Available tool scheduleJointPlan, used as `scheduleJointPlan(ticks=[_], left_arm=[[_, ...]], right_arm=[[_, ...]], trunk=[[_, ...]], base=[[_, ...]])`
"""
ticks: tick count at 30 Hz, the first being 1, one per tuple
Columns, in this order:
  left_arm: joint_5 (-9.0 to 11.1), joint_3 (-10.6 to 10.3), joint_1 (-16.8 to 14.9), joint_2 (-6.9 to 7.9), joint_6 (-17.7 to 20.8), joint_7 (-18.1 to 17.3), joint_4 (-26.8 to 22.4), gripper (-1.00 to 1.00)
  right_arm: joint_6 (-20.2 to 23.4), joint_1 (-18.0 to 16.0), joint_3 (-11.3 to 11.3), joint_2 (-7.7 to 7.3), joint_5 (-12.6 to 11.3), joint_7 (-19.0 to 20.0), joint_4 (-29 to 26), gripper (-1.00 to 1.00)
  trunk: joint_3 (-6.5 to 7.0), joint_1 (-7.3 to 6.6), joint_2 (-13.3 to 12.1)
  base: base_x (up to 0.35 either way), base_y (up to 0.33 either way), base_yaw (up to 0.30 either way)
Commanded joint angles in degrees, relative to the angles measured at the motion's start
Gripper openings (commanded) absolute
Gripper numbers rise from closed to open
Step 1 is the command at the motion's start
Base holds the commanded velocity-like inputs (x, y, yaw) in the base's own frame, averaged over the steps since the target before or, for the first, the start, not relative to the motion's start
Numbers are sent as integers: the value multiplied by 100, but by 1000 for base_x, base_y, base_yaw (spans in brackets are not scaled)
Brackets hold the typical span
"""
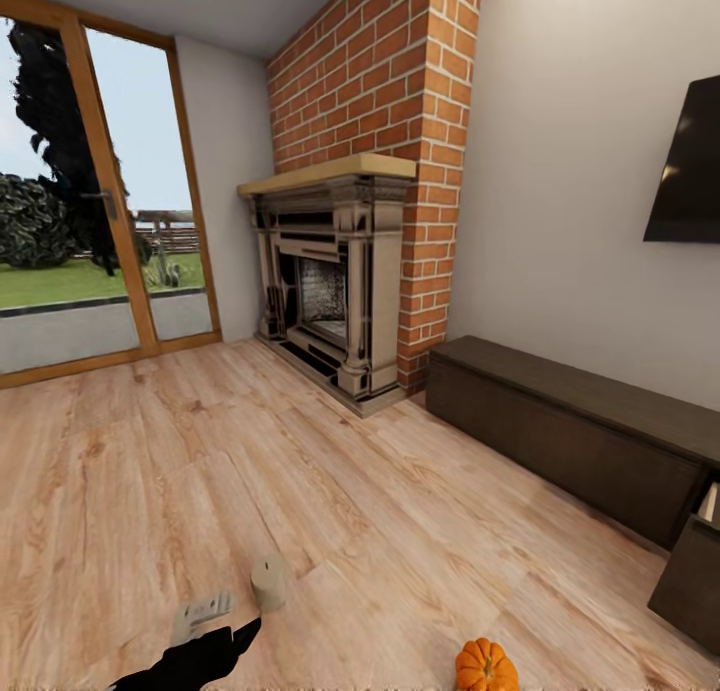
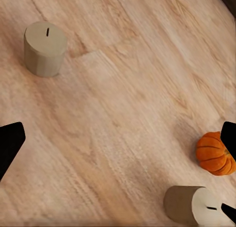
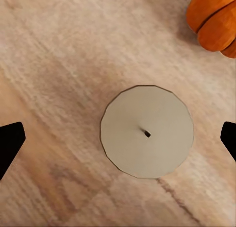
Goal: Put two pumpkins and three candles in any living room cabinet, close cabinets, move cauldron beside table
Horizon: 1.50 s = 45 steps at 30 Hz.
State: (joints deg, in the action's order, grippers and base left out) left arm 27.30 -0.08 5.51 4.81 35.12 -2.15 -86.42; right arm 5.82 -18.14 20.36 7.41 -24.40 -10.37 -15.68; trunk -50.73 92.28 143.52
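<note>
Right gripper (image 3: 118, 141) wide open above candle (image 3: 146, 132), untouched; left gripper (image 2: 118, 143) open, empty

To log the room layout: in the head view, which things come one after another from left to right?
Glass door → candle → fireplace → pumpkin → cabinet → wall screen.
</note>
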Motion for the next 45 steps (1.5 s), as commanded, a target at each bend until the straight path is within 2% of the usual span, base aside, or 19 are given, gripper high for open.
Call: scheduleJointPlan(ticks=[1,8,10,16,23,27,30,32,33,35,37,39,41,45], left_arm=[[12,-1,0,3,21,-5,-6,100],[12,-1,2,3,21,-6,-6,100],[12,-1,2,3,21,-6,-10,100],[12,-1,2,3,21,-9,-14,100],[12,7,-6,3,33,-120,-38,100],[18,21,-59,7,114,-289,-55,100],[31,127,-359,16,633,-511,-264,100],[76,214,-515,17,825,-665,-304,100],[152,333,-635,18,951,-865,-317,100],[225,454,-716,21,1036,-1071,-317,100],[314,633,-782,27,1132,-1474,-324,100],[342,704,-804,28,1155,-1668,-311,100],[354,738,-813,27,1153,-1775,-299,100],[368,754,-816,26,1149,-1847,-292,100]], right_arm=[[38,-11,46,-3,-51,-51,-23,100],[491,-274,-14,0,-118,-95,-52,100],[558,-307,-106,-7,-127,-96,-41,100],[584,-326,-354,-13,-122,-93,-17,100],[574,-330,-404,-9,-118,-89,-194,100],[588,-335,-408,-5,-115,-88,-447,100],[593,-386,-410,-4,-90,-88,-521,100],[592,-397,-410,-3,-72,-88,-528,100],[590,-403,-410,-5,-60,-87,-531,100],[587,-405,-410,-9,-52,-82,-531,100],[578,-412,-410,-16,-44,-79,-533,100],[574,-415,-410,-21,-54,-79,-534,100],[571,-415,-415,-28,-71,-79,-533,100],[570,-414,-422,-39,-88,-79,-533,100]], trunk=[[-28,1,4],[-183,20,13],[-227,25,16],[-360,40,24],[-515,58,33],[-604,69,39],[-626,71,40],[-626,71,40],[-626,71,40],[-626,71,40],[-648,74,41],[-692,79,44],[-737,84,47],[-737,84,47]], base=[[0,0,0],[0,0,0],[0,0,0],[0,0,0],[0,0,0],[0,0,0],[0,0,0],[0,0,0],[0,0,0],[0,0,0],[0,0,0],[0,0,0],[0,0,0],[0,0,0]])
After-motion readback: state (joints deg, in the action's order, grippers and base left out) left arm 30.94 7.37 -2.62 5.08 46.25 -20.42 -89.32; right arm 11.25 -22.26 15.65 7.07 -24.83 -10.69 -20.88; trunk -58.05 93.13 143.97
